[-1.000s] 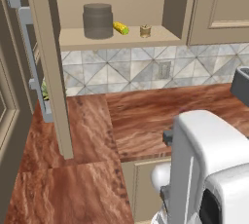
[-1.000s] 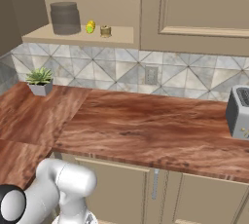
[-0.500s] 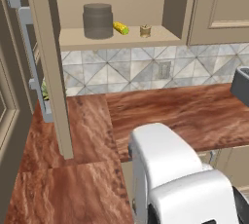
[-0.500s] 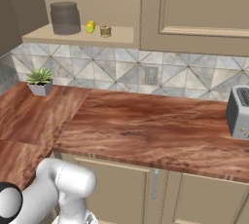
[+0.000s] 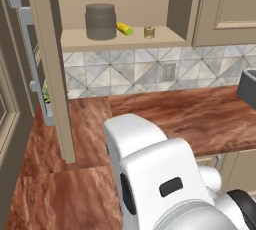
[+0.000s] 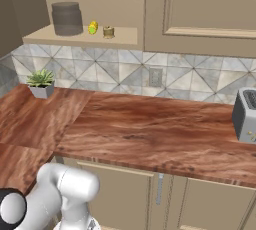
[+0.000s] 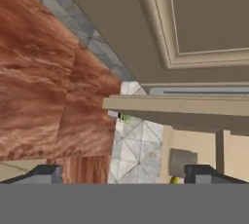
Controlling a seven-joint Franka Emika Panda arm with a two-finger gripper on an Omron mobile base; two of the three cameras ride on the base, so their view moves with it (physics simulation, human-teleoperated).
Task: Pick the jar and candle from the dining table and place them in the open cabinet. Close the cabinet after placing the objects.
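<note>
The jar point(image 5: 101, 21) stands on the open cabinet's tan shelf point(image 5: 165, 38), with the tiny candle point(image 5: 149, 32) to its right. From the right base view the jar point(image 6: 66, 18) and candle point(image 6: 108, 32) sit on the same shelf point(image 6: 125, 38). The cabinet's left door point(image 5: 52, 74) is swung open, its grey handle point(image 5: 30, 59) facing out. In the hand view my gripper point(image 7: 124, 175) is open with nothing between its fingertips point(image 7: 46, 173); it looks up at the door edge point(image 7: 180, 105) and the jar point(image 7: 182, 162). The dining table is out of view.
An elongated yellow-green object point(image 5: 124, 29) lies between jar and candle. Below runs a reddish-brown counter point(image 6: 150, 129) with a potted plant point(image 6: 41, 82) at left and a toaster point(image 6: 246, 116) at right. My white arm point(image 5: 155, 179) bulks in the foreground.
In the left base view my arm has swung left and nearer the camera. Jar, candle and cabinet door have not moved.
</note>
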